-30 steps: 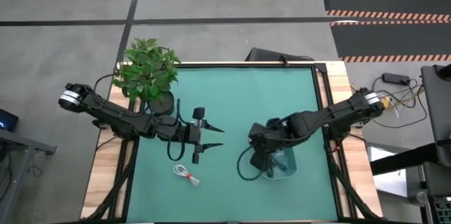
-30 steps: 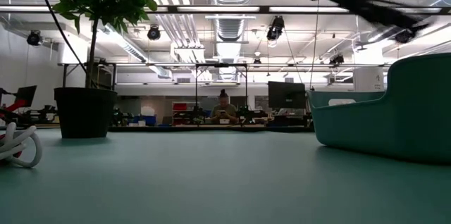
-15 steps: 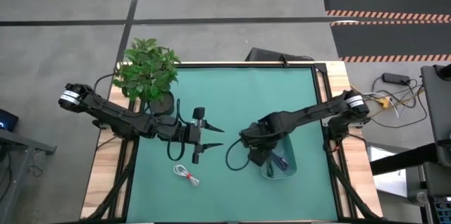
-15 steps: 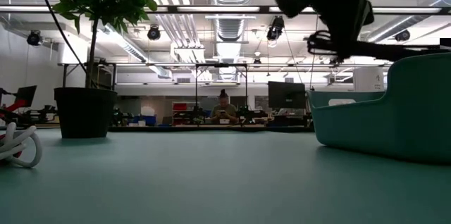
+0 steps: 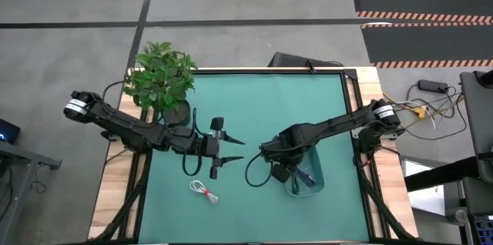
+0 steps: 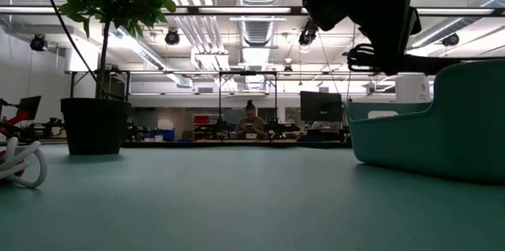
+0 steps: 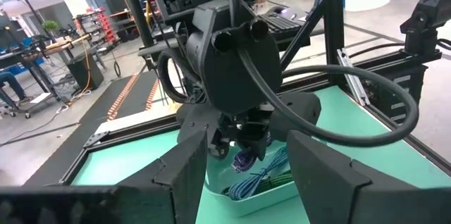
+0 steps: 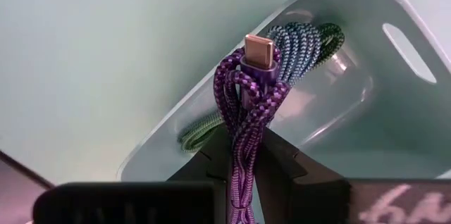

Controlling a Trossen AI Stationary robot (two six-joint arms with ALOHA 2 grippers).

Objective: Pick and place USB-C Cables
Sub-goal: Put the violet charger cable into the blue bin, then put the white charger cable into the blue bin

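Note:
My right gripper (image 5: 279,171) points down over the left end of the pale teal bin (image 5: 314,183), shut on a purple braided USB-C cable bundle (image 8: 246,104). The left wrist view shows that bundle (image 7: 246,159) hanging over the bin (image 7: 232,199). Green braided cables (image 8: 304,41) lie coiled on the bin's floor. A white cable with a red tie (image 5: 204,191) lies on the mat near the front left, also in the low view (image 6: 20,164). My left gripper (image 5: 240,151) hovers open and level left of the bin, holding nothing. My right gripper pinches the purple bundle between its two fingers (image 8: 282,157), several strands together. The fingers come from above, pointing down. The bundle's end with the metal plug (image 8: 258,51) sticks out past the fingertips toward the bin. It is lifted clear of the bin and mat.
A potted plant (image 5: 162,83) stands at the table's far left corner, its dark pot (image 6: 95,125) in the low view. Black robot wiring (image 5: 258,176) loops beside my right wrist. Bare green mat (image 5: 269,106) lies between the arms and the far edge.
My right gripper has come down and shifted a little toward the table's left, tipping from a slant to point nearly straight down over the bin's left end, still shut on the purple bundle. In the low view the arm has dropped further into the picture.

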